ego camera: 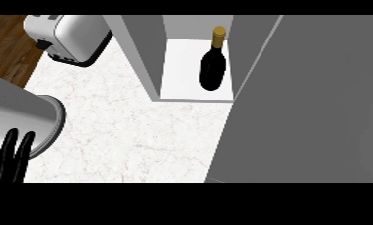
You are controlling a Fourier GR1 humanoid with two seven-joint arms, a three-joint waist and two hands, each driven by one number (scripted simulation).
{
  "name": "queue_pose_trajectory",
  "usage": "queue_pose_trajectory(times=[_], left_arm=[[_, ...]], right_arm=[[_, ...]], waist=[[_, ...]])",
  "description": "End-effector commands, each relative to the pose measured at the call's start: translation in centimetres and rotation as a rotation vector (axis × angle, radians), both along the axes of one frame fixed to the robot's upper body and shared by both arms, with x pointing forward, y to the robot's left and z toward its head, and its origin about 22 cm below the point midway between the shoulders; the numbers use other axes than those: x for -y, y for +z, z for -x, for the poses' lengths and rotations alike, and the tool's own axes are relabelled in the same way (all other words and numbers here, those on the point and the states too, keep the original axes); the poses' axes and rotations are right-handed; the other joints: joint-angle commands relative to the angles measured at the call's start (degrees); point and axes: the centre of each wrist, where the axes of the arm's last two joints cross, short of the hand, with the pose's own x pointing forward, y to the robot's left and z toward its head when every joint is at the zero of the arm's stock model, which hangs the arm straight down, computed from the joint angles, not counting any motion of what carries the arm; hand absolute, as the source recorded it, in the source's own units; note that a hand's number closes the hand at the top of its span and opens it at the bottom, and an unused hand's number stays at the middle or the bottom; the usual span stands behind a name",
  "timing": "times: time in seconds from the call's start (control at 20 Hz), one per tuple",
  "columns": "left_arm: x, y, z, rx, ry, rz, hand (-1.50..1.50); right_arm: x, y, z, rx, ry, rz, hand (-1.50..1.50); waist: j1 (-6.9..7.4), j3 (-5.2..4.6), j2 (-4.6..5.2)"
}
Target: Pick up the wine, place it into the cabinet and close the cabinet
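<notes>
A dark glass wine bottle with a gold cap stands on the white floor inside the open grey cabinet, near its right wall. The cabinet's wide grey door hangs open at right. Left of the cabinet sit a silver toaster and bare white marble counter. The left hand rests at the lower-left edge, fingers straight and together.

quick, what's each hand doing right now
Left hand: open, fingers straight, holding nothing, at the lower left edge.
Right hand: not in view.
</notes>
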Motion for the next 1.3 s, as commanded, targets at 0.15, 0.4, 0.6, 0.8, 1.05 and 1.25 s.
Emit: queue_pose_trajectory(times=[0.15,0.4,0.6,0.8,1.05,1.25], left_arm=[[-3.2,0.8,0.9,0.020,0.002,-0.014,-1.50],[-6.5,1.2,2.7,0.035,-0.006,-0.021,-1.50],[-8.1,2.3,2.0,0.027,-0.015,-0.028,-1.50],[-8.4,3.1,1.7,0.047,-0.024,-0.028,-1.50],[-9.8,2.5,2.4,0.034,-0.044,-0.012,-1.50],[-10.2,3.3,3.4,0.019,-0.052,-0.012,-1.50]], right_arm=[[-5.2,3.1,1.3,0.145,0.007,0.005,1.50],[-7.9,3.8,0.3,0.209,-0.035,0.067,1.50],[-10.9,3.9,-0.9,0.224,-0.055,0.072,1.50],[-13.4,5.2,-4.5,0.224,-0.113,0.072,1.50],[-15.6,6.6,-8.5,0.262,-0.188,0.081,1.50],[-14.9,5.2,-12.7,0.239,-0.239,0.087,1.50]], waist=[[0.11,-0.07,0.05],[0.95,-0.05,-0.01],[0.39,0.01,0.21],[0.83,0.01,0.44],[0.96,0.03,0.48],[0.87,0.09,0.53]])
